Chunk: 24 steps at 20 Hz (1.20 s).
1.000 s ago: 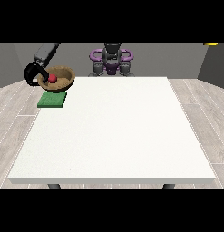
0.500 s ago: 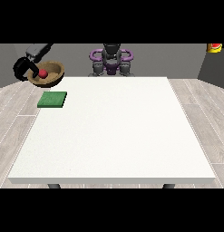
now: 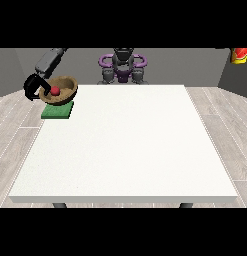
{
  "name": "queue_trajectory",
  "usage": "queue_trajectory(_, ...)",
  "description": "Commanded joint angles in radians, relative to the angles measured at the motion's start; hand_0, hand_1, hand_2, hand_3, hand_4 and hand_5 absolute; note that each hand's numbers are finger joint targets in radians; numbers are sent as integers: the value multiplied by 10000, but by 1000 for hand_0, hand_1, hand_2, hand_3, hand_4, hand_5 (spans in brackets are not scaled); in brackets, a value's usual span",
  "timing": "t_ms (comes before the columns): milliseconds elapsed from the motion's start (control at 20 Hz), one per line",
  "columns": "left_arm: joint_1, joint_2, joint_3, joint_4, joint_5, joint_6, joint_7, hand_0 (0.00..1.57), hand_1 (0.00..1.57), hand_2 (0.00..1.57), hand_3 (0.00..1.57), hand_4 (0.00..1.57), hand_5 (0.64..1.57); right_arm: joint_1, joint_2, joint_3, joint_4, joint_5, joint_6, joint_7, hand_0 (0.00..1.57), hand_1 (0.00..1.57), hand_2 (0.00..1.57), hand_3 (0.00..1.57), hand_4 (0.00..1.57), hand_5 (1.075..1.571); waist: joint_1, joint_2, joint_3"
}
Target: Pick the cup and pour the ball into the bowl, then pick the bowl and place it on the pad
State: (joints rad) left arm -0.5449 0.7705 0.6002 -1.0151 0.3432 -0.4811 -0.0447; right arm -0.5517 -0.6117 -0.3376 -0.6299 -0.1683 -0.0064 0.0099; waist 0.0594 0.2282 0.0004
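The hand at the view's left (image 3: pixel 33 86) gripped the wooden bowl (image 3: pixel 59 90) by its left rim, fingers curled round the edge. The bowl was tilted, its open side turned toward the camera, and hung just above the green pad (image 3: pixel 58 111); whether its underside touched the pad could not be told. A red ball (image 3: pixel 55 90) sat inside the bowl, near the middle. The pad lay flat on the white table (image 3: pixel 125 150) at the far left corner, its left side reaching the table's left edge. The grey arm (image 3: pixel 49 60) ran down from the upper left to the hand. The robot's body (image 3: pixel 123 66) stood behind the far edge of the table, about midway along it, with purple parts at the shoulders. No cup could be made out anywhere on the table. The other hand barely showed in the view. A red and yellow object (image 3: pixel 240 54) sat at the upper right corner of the scene, well off the table; what it was could not be told.
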Motion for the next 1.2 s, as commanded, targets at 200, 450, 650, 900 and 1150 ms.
queue_trajectory(200, -140, -191, -367, -915, 176, 534, 602, 0, 0, 0, 0, 1199, 1559, -353, -30, -908, 1143, -756, 178, -140, 1571, 1571, 1571, 738, 905, 1569, 169, -19, 17)
queue_trajectory(450, 130, 617, 159, 316, 458, -472, -154, 0, 0, 0, 0, 1192, 1563, -366, -784, -806, 875, -342, -614, 225, 1571, 1571, 1571, 1087, 0, 1550, 128, 247, -5)
queue_trajectory(650, 352, -54, -396, -244, 251, 53, 65, 0, 0, 0, 0, 1195, 1561, -401, -331, -704, 978, -218, -1182, 94, 1508, 1508, 1412, 824, 0, 1552, 138, -320, 2)
queue_trajectory(900, -229, 1196, 216, 978, 358, -412, -631, 0, 0, 0, 0, 1188, 1565, -1102, 49, -906, 636, -583, -1450, -35, 1456, 1456, 1401, 759, 0, 1532, 64, 743, -5)
queue_trajectory(1150, -126, 784, -61, 189, 577, -133, -241, 0, 0, 0, 0, 1190, 1566, -945, -80, -809, 1074, -265, -1596, -930, 1259, 1259, 1353, 911, 115, 1529, 277, 575, 7)
